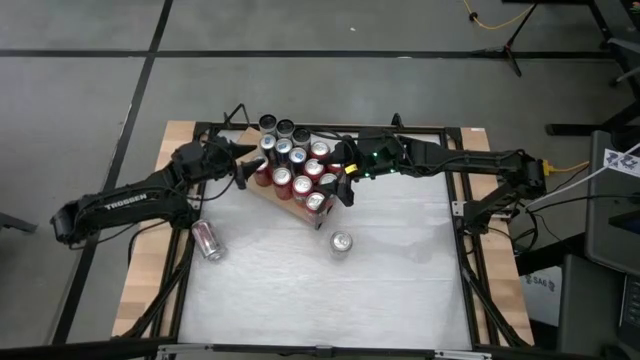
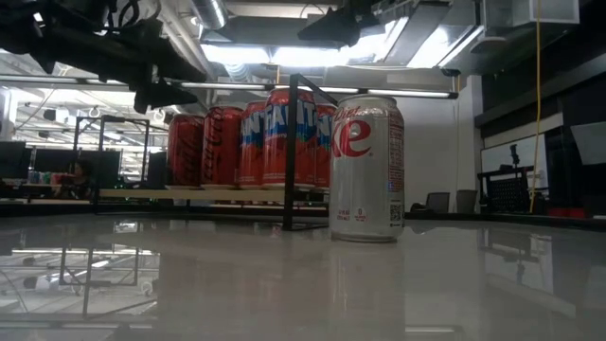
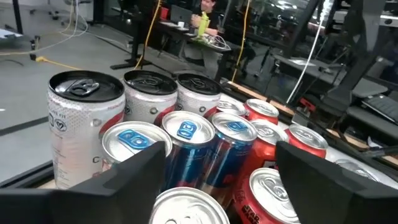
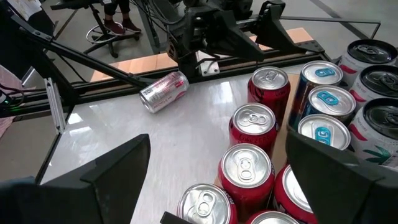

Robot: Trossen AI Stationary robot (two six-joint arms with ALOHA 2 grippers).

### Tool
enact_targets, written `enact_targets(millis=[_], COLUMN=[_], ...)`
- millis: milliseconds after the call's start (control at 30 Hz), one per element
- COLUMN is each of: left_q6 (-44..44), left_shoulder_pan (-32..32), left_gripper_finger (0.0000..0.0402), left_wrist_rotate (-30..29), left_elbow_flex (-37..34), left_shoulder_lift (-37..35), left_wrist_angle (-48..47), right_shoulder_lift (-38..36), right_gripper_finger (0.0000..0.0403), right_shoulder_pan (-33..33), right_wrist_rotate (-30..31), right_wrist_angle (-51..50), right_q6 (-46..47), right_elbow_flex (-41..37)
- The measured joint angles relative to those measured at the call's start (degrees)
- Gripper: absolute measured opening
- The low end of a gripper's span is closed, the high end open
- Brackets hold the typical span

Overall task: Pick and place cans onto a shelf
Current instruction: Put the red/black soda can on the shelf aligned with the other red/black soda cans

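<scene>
Several cans (image 1: 297, 165), red, slim blue-and-silver and white, stand packed upright on the wooden shelf (image 1: 272, 199) at the table's far middle. The low view shows the red ones (image 2: 246, 137) behind the shelf's black frame (image 2: 289, 152). My left gripper (image 1: 252, 168) is open at the cluster's left side, nearly level. Its fingers (image 3: 124, 180) stand on either side of a silver-topped can (image 3: 186, 208), and no touch shows. My right gripper (image 1: 343, 188) hovers open above the cluster's near right cans (image 4: 245, 168). One silver can (image 1: 342, 243) stands alone on the table. Another can (image 1: 207, 240) lies on its side.
The lone silver can (image 2: 366, 169) stands on the white tabletop in front of the shelf. The lying can (image 4: 163, 91) rests near the left arm's base, toward the left wooden side strip (image 1: 150, 260). A black frame (image 1: 455, 170) runs around the table.
</scene>
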Motion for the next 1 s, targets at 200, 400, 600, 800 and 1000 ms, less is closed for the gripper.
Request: enact_targets(millis=[200,400,600,800,1000], left_q6=[-1.2,-4.6,-10.1,-12.1,-13.6], left_shoulder_pan=[-1.1,-1.1,-1.2,-1.2,-1.2], left_gripper_finger=[0.0232,0.0184,0.0153,0.0134,0.0134], left_wrist_rotate=[-11.1,-21.6,-23.9,-21.5,-21.3], left_elbow_flex=[0.0,0.0,0.1,0.1,0.1], left_shoulder_lift=[0.0,0.0,0.0,0.0,0.0], left_wrist_angle=[-1.4,-8.1,-16.8,-21.6,-24.8], right_shoulder_lift=[0.0,0.0,0.0,0.0,0.0], right_gripper_finger=[0.0363,0.0363,0.0363,0.0363,0.0363], right_shoulder_pan=[0.0,0.0,0.0,0.0,0.0], right_wrist_rotate=[0.0,0.0,0.0,0.0,0.0], right_wrist_angle=[0.0,0.0,0.0,0.0,0.0], right_q6=[0.0,0.0,0.0,0.0,-0.9], right_elbow_flex=[0.0,0.0,0.0,0.0,0.0])
